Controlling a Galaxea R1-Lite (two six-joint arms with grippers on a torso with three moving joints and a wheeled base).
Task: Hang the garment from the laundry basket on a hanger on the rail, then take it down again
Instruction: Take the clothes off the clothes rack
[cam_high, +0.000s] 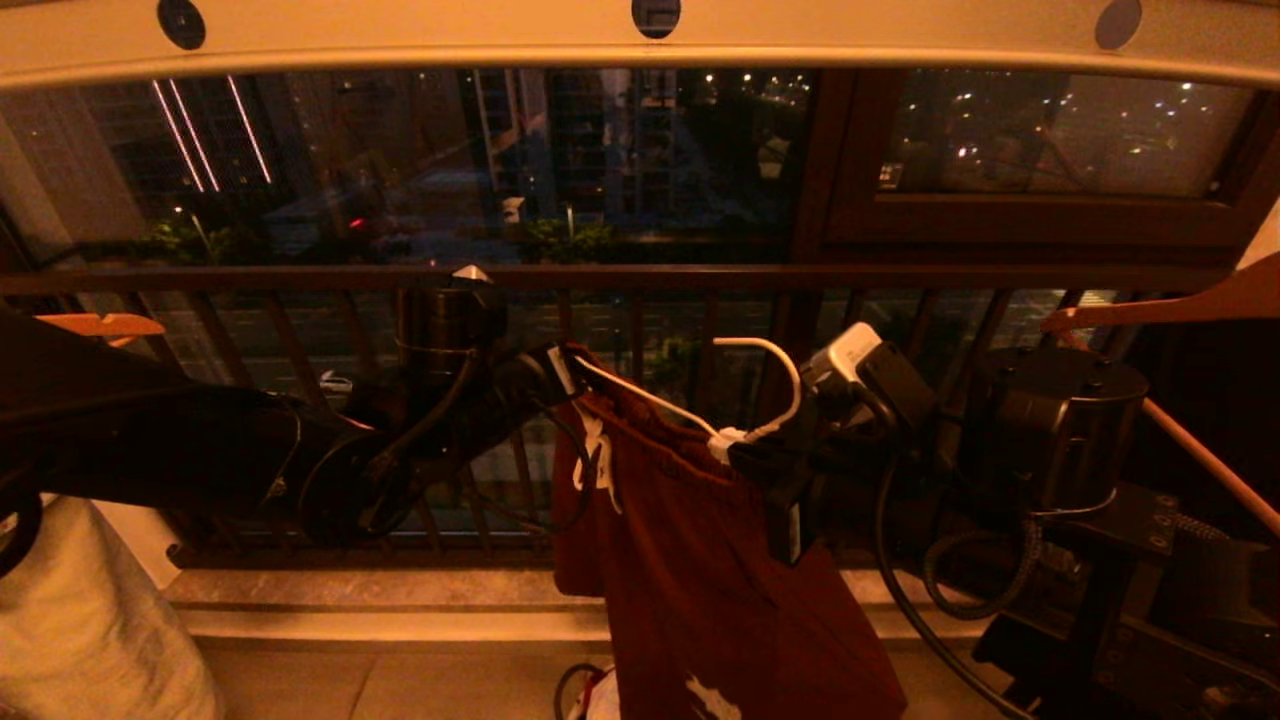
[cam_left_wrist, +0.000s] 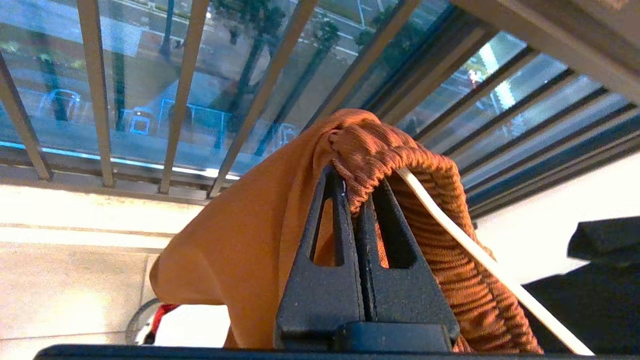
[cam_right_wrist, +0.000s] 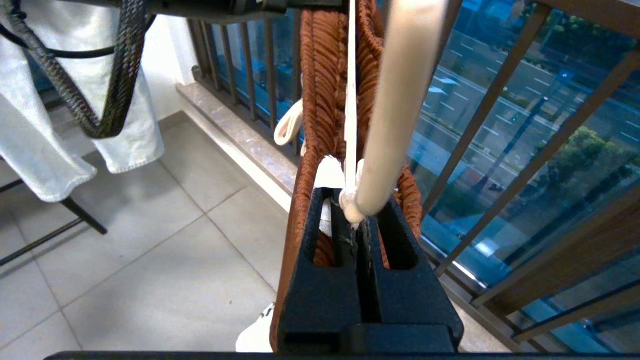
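The rust-brown garment (cam_high: 700, 580) hangs from the white wire hanger (cam_high: 650, 398), well below the cream rail (cam_high: 400, 45) that runs across the top. My left gripper (cam_high: 562, 362) is shut on the left end of the gathered waistband (cam_left_wrist: 400, 160); the hanger's wire (cam_left_wrist: 475, 250) runs out from under the fabric beside it. My right gripper (cam_high: 742, 452) is shut on the hanger's twisted neck (cam_right_wrist: 350, 212), with the hook (cam_high: 785, 365) curving up free of the rail. On the floor beneath the garment, only the rim of the laundry basket (cam_high: 600, 702) shows.
A dark brown barred railing (cam_high: 640, 278) and window stand just behind the garment. Wooden hangers (cam_high: 100, 325) (cam_high: 1180, 305) hang at far left and right. Pale cloth (cam_high: 80, 620) hangs low on the left, over a tiled floor (cam_right_wrist: 150, 260).
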